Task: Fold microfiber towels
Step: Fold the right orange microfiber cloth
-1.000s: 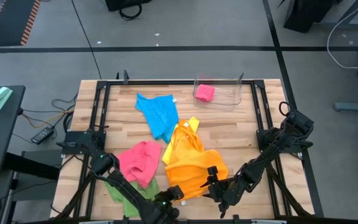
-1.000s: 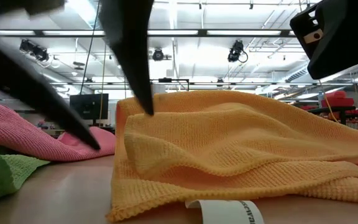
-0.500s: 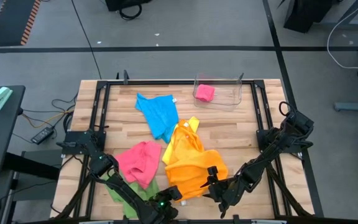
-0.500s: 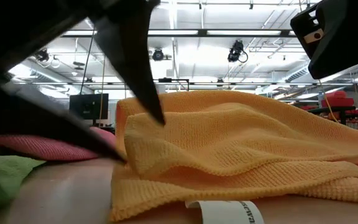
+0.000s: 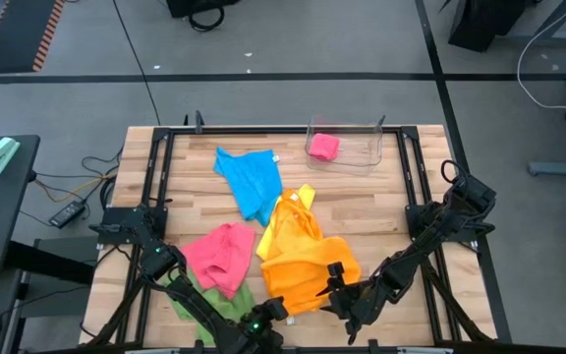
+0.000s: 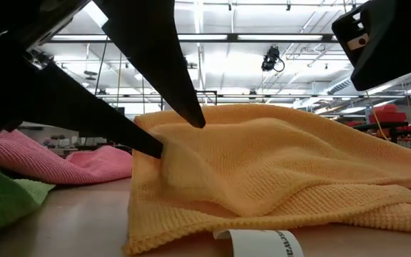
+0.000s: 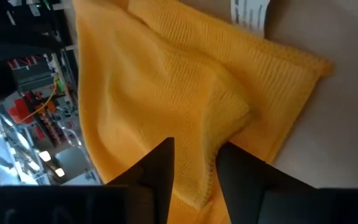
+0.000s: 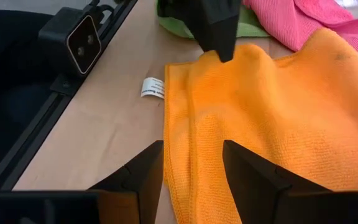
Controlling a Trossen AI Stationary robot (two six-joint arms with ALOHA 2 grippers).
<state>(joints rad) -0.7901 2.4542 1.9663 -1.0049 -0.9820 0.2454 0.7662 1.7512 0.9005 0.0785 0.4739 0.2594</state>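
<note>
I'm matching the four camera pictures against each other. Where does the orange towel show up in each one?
High view: orange towel, near table edge, between both grippers.
Low view: fills the middle and right, left gripper pinching its edge.
Left wrist view: fills most of the frame.
Right wrist view: centre and right.
Shared landmark: its white tag, in every view.

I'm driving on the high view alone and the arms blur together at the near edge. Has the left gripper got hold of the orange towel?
Observer: The left gripper has a ridge of the orange towel bunched between its fingers.
Operator: Where's the right gripper?
Observer: The right gripper stands open over the same towel's edge, gripping nothing.
Operator: Any landmark on that edge?
Observer: A white label sticks out at the corner.
</note>
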